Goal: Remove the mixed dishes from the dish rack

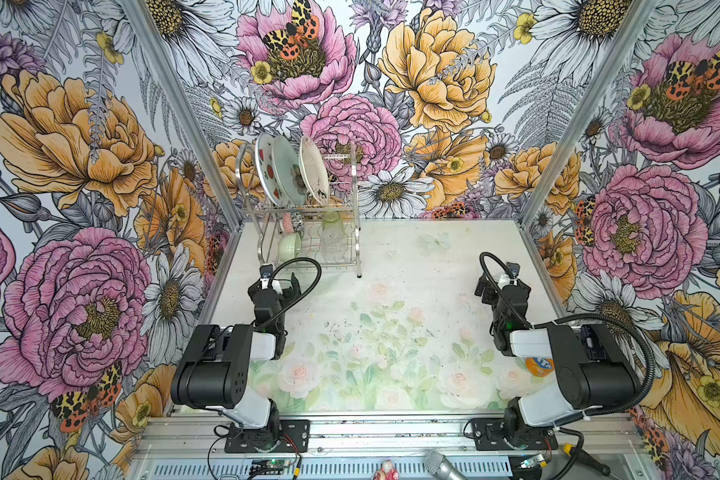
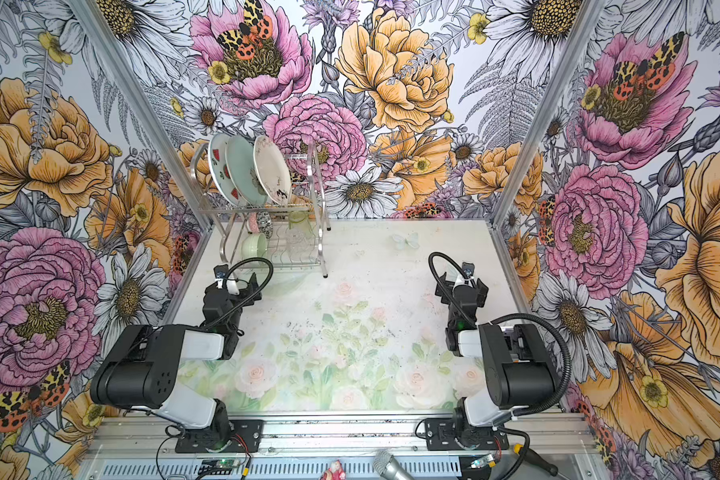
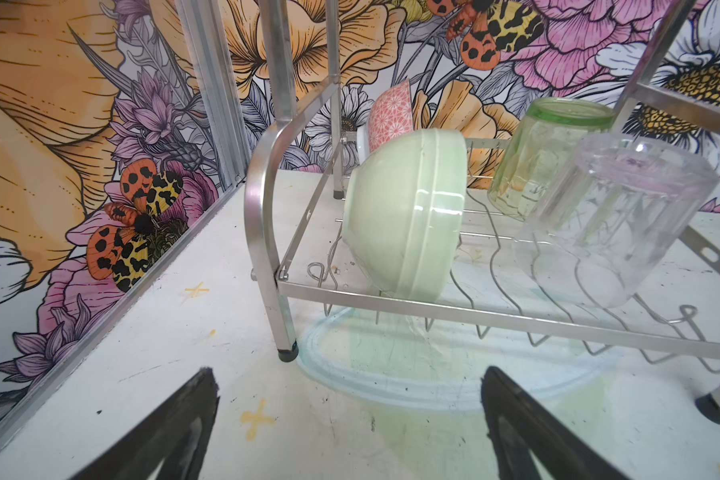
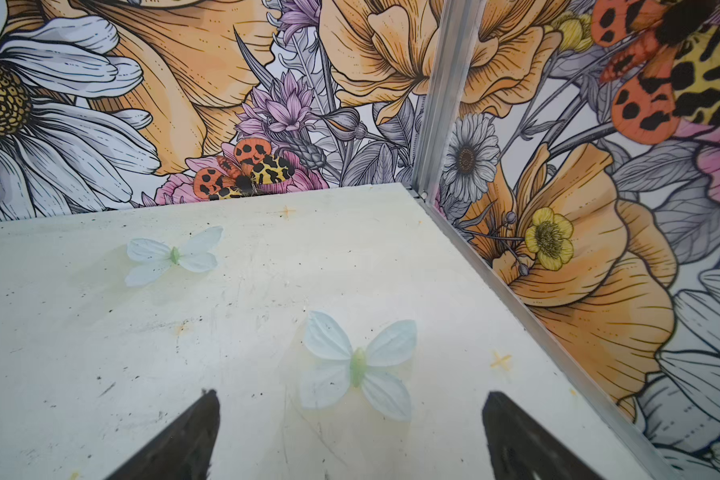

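The chrome dish rack (image 1: 357, 241) (image 2: 323, 257) stands at the back left. Its upper shelf holds a watermelon-print plate (image 1: 267, 166), a pale aqua plate (image 1: 287, 170) and a cream plate (image 1: 313, 170), all on edge. On the lower tier, the left wrist view shows a pale green bowl (image 3: 404, 224) on its side, a pink patterned bowl (image 3: 389, 116) behind it, and a green tumbler (image 3: 545, 158) and a clear tumbler (image 3: 616, 216) upside down. My left gripper (image 3: 349, 374) (image 1: 285, 279) is open, low, just before the rack's front rail (image 3: 474, 309). My right gripper (image 4: 351, 395) (image 1: 501, 278) is open above bare table at the right.
An orange sticker lies near the front right, partly under my right arm. Flowered walls with aluminium posts (image 1: 208, 158) close in the table on three sides. A microphone (image 1: 441, 465) and a screwdriver (image 1: 587, 457) lie on the front ledge.
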Robot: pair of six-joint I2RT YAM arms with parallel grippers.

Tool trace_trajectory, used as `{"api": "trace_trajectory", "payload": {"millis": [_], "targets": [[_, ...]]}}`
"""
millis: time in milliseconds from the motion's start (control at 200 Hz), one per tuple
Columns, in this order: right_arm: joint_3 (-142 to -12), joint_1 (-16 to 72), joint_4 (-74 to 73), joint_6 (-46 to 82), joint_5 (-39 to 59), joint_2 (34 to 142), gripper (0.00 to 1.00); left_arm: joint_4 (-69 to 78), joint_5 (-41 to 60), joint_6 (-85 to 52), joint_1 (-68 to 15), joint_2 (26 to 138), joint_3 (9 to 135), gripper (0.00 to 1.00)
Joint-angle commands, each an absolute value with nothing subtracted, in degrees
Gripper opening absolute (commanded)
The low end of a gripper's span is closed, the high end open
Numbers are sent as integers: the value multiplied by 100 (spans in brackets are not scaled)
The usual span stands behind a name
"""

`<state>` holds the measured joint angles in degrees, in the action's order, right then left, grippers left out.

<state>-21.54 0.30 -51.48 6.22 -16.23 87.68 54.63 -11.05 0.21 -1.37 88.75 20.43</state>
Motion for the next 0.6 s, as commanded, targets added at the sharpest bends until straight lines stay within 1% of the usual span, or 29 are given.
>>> {"api": "trace_trajectory", "payload": {"millis": [0, 595], "targets": [[-2101, 37, -5212, 670, -1680, 8780, 99, 5467, -1107, 59, -125, 8895, 2132, 99], [-2127, 39, -5181, 684, -1679, 8793, 100, 5473, -1107, 48, -123, 8894, 2127, 99]]}}
